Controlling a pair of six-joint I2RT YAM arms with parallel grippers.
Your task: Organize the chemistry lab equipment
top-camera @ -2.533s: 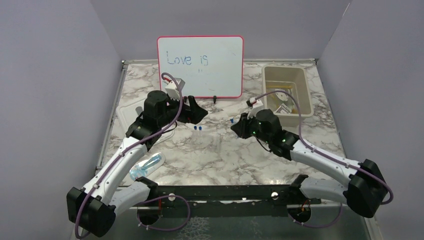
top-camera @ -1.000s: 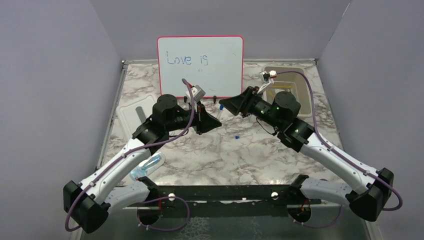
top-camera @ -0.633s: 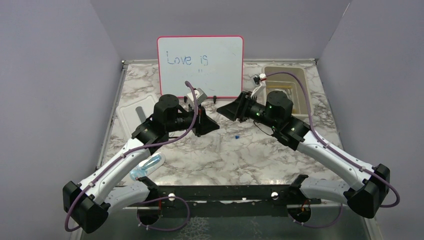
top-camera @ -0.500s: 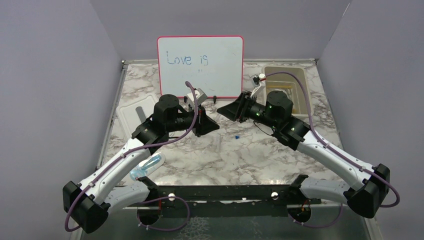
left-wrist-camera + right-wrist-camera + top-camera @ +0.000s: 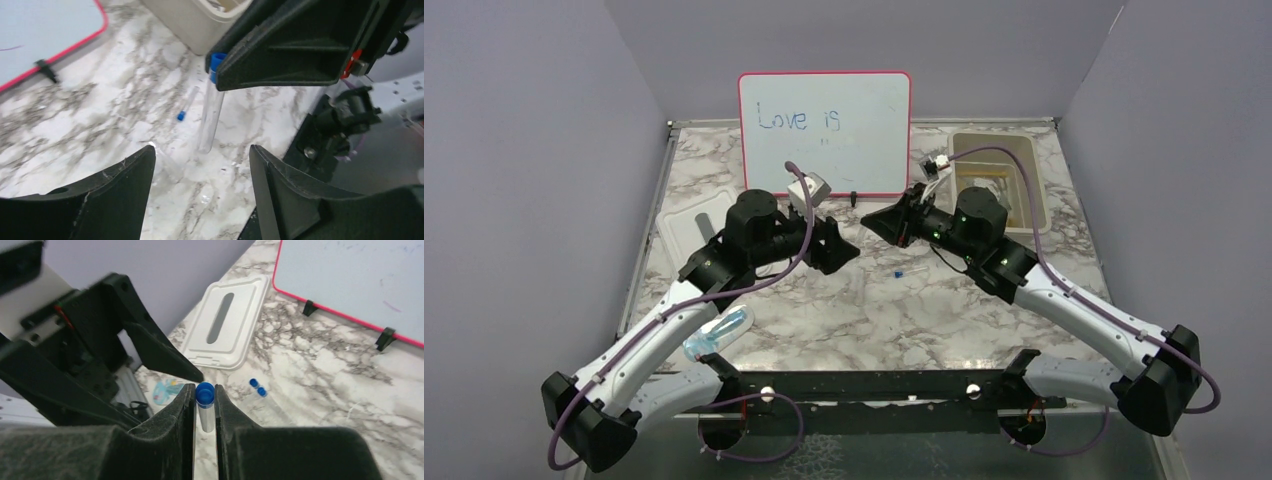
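Where both arms meet above the marble table (image 5: 864,310), the left gripper (image 5: 201,150) has its jaws wide apart, gripping nothing. The right gripper (image 5: 204,388) has its jaws closed on the blue-capped clear tube (image 5: 210,120) just below the cap, and the tube hangs cap-up. A tiny blue-capped piece (image 5: 186,105) lies on the table nearby.

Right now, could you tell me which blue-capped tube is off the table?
The tube clamped in the right tool; the others lie loose on the table.

Whiteboard (image 5: 824,150) stands at the back; bin (image 5: 992,137) right, lid (image 5: 682,225) left.
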